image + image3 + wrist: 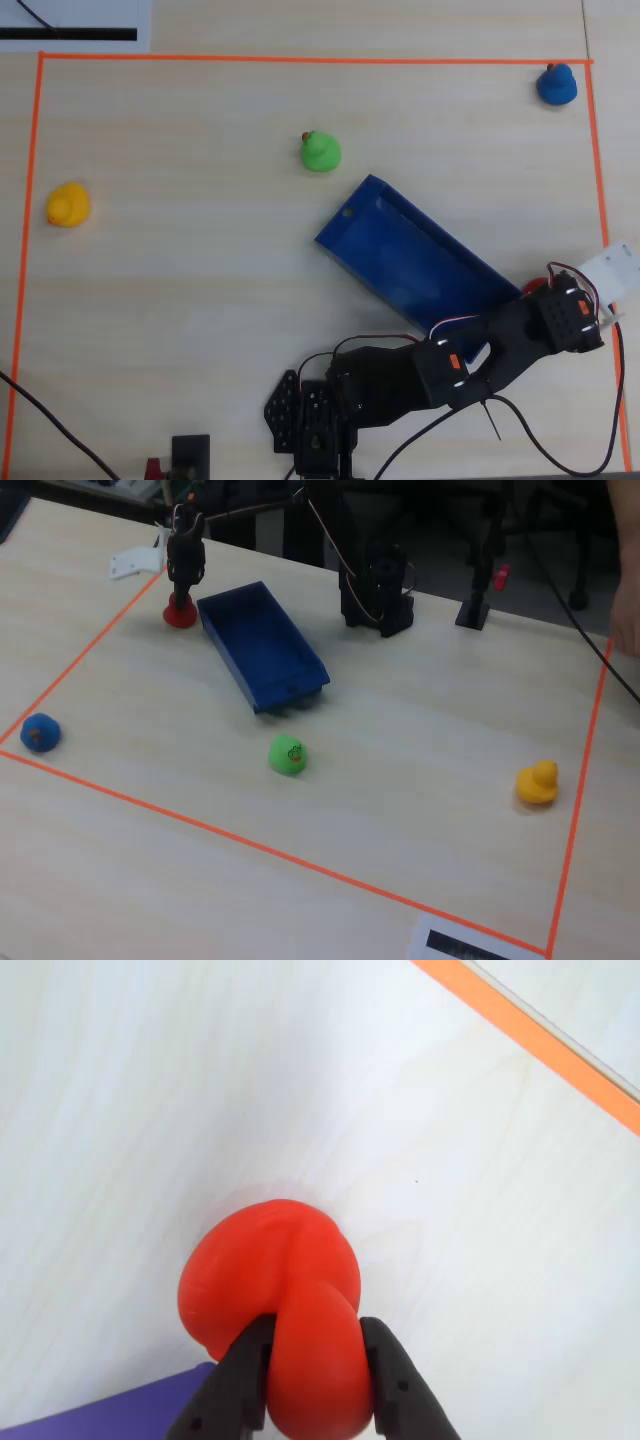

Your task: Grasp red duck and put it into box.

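The red duck (270, 1270) sits on the table just beside the end of the blue box (100, 1415). My gripper (315, 1332) is shut on the duck, with both black fingers pressed against its sides. In the fixed view the gripper (182, 598) comes straight down onto the duck (180, 613), which touches the table left of the box (265, 645). In the overhead view only a sliver of the duck (533, 288) shows beside the arm, at the right end of the box (410, 250).
A green duck (321, 151) lies near the box's holed end, a blue duck (556, 84) in the top right corner and a yellow duck (68, 205) at the far left. Orange tape (300, 59) frames the work area. The arm's base (315, 415) stands at the bottom.
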### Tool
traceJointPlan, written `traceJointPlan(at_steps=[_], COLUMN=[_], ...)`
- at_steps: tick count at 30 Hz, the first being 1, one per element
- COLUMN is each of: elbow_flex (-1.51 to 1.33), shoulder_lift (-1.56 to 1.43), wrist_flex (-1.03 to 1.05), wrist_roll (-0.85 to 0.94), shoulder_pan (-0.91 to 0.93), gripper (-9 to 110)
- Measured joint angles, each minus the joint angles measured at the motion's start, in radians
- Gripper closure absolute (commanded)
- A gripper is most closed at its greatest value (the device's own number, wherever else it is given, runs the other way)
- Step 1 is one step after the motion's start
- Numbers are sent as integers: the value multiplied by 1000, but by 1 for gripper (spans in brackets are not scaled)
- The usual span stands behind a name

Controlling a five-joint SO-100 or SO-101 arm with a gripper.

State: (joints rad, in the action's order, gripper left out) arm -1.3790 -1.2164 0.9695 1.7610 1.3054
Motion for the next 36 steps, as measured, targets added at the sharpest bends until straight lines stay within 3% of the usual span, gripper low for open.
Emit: traceJointPlan(at_steps=[17,28,36], elbow_flex=[0,-77,-230], shoulder_lift=[-261,-581,-761], wrist_flex=[32,512,653], wrist_roll=[-275,-133,-9], shoulder_pan=[-75,-230,-287], gripper=[101,101,101])
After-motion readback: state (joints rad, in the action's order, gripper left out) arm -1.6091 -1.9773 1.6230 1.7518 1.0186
